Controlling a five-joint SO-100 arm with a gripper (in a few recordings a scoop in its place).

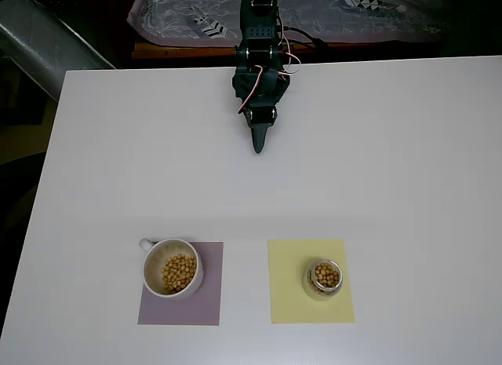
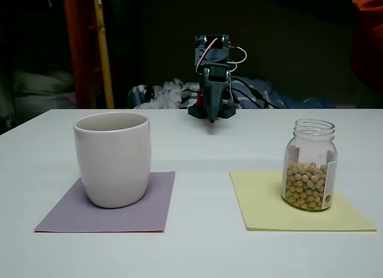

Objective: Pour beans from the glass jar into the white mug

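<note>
The white mug (image 1: 171,268) (image 2: 112,158) stands upright on a purple mat, at the left in both views. Tan beans (image 1: 179,272) lie inside it. The glass jar (image 1: 324,279) (image 2: 310,165) stands upright on a yellow mat to the right, about half full of beans (image 2: 306,186), with no lid. My dark gripper (image 1: 258,144) (image 2: 212,118) rests far back near the table's far edge, folded down with its tip pointing at the table. Its fingers are together with nothing between them. It is well away from both the mug and the jar.
The purple mat (image 1: 182,310) (image 2: 108,212) and the yellow mat (image 1: 290,290) (image 2: 263,200) lie side by side near the front edge of the white table (image 1: 392,161). Patterned cloth (image 1: 196,12) lies behind the table by the arm's base.
</note>
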